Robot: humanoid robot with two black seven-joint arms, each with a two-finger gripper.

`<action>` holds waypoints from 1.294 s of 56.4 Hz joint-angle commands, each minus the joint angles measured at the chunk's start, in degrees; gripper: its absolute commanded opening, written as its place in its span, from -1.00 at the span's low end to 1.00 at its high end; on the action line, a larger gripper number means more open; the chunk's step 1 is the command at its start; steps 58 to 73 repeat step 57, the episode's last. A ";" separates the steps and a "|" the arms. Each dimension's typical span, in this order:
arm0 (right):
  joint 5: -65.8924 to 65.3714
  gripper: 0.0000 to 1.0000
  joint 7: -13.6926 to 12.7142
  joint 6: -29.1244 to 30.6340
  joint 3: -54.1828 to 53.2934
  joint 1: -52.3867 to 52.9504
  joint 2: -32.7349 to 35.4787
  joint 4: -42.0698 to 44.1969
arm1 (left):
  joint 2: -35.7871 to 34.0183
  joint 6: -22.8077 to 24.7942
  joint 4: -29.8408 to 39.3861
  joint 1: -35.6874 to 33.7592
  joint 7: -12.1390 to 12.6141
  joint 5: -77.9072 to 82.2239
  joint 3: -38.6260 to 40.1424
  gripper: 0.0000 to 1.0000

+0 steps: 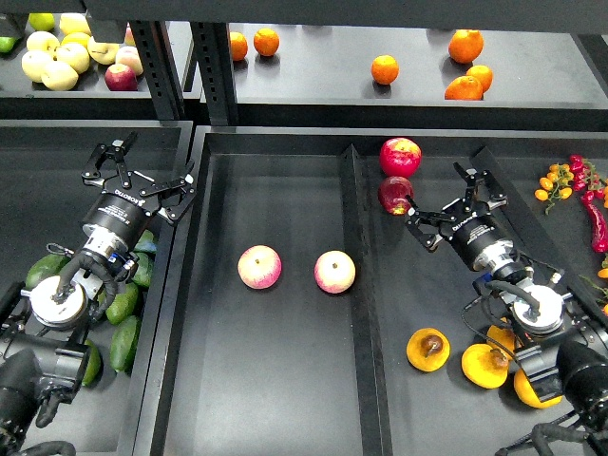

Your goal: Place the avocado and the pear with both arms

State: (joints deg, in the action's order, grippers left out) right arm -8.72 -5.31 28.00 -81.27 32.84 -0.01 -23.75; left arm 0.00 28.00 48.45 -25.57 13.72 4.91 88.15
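Note:
Several dark green avocados (pixel 123 344) lie in the left bin, partly hidden under my left arm. My left gripper (pixel 138 171) is open and empty, up above them near the bin's right wall. Several orange-yellow pears lie at the lower right; one pear (pixel 427 350) with a dark brown patch lies apart to the left, others (pixel 483 366) are partly hidden by my right arm. My right gripper (pixel 454 198) is open and empty, above the right tray, close beside a dark red apple (pixel 394 195).
Two pink-yellow apples (pixel 259 267) (pixel 334 272) lie in the middle tray. A red apple (pixel 400 156) sits at the right tray's back. Tangerines (pixel 384 68) and pale apples (pixel 57 57) are on the back shelf. Red peppers and small orange fruit (pixel 562 179) lie far right.

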 commanded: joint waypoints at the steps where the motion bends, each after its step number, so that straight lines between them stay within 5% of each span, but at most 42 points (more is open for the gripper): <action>1: -0.24 0.99 0.03 0.00 -0.73 -0.06 0.01 0.02 | 0.00 0.00 0.16 0.00 -0.10 -0.52 -0.08 0.98; 73: -0.15 0.99 0.03 0.00 -2.58 0.30 0.01 0.10 | 0.00 0.00 1.65 0.26 -0.63 -4.39 -0.61 0.99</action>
